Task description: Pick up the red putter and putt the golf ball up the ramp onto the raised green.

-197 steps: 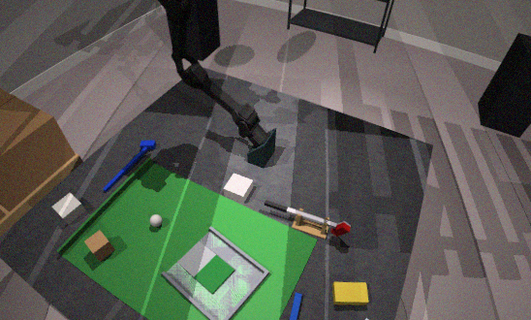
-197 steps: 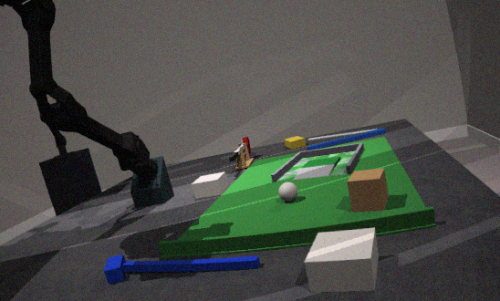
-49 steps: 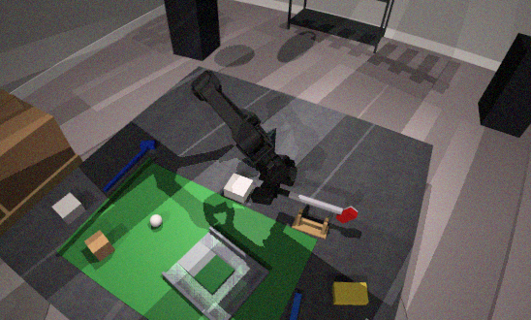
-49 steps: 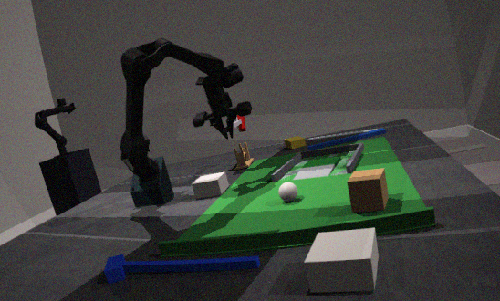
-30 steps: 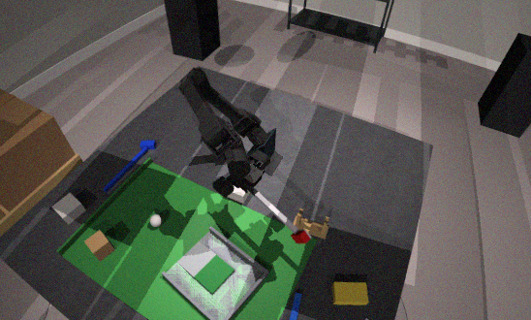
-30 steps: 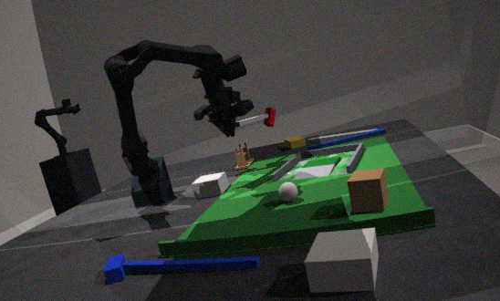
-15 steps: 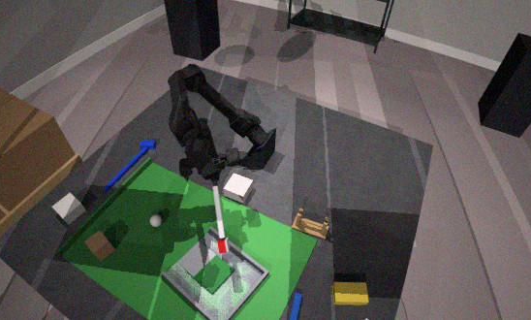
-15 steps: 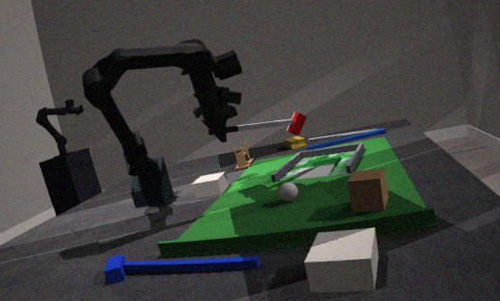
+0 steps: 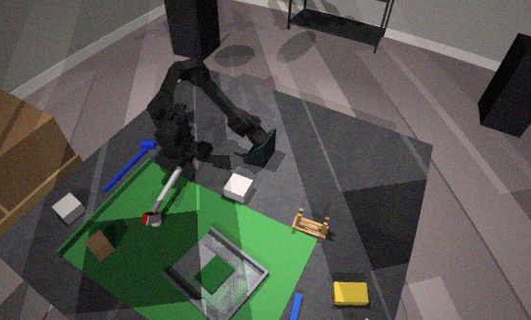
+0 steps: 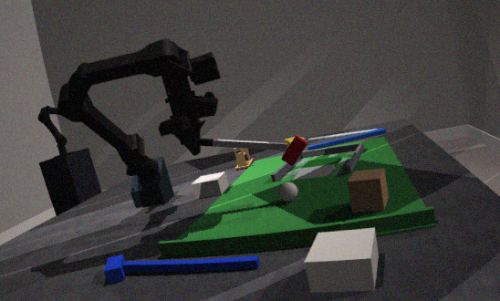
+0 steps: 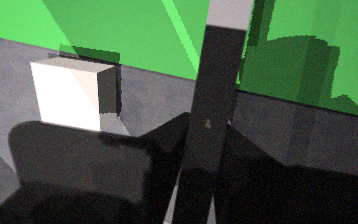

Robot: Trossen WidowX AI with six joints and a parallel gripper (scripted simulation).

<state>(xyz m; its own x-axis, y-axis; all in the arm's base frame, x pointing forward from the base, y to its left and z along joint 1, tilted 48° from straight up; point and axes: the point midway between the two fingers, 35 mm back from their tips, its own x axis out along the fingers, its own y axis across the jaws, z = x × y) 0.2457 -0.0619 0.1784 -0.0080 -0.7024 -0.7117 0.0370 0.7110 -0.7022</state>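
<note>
My gripper (image 9: 185, 166) (image 10: 198, 145) (image 11: 200, 122) is shut on the dark grip of the red putter (image 9: 168, 187) (image 10: 247, 144) (image 11: 229, 12), near the robot-side edge of the green mat (image 9: 267, 220) (image 10: 256, 230). The putter's light shaft reaches out over the mat, and its red head hangs in the air above the white golf ball (image 9: 156, 224) (image 10: 288, 192). From above, the head partly overlaps the ball. The ball sits on the mat. The ramp (image 9: 188, 266) has grey walls and a green patch (image 9: 215, 274) inside. Ball and head are out of the wrist view.
A white block (image 9: 237, 188) (image 10: 211, 185) (image 11: 68, 95) lies beside the mat's robot-side edge. A brown block (image 9: 99, 245) (image 10: 367, 192) stands on the mat. Around it are another white block (image 9: 69, 208) (image 10: 342, 264), a blue putter (image 9: 126, 169) (image 10: 188, 265), a wooden stand (image 9: 311, 227) and a yellow block (image 9: 351, 294).
</note>
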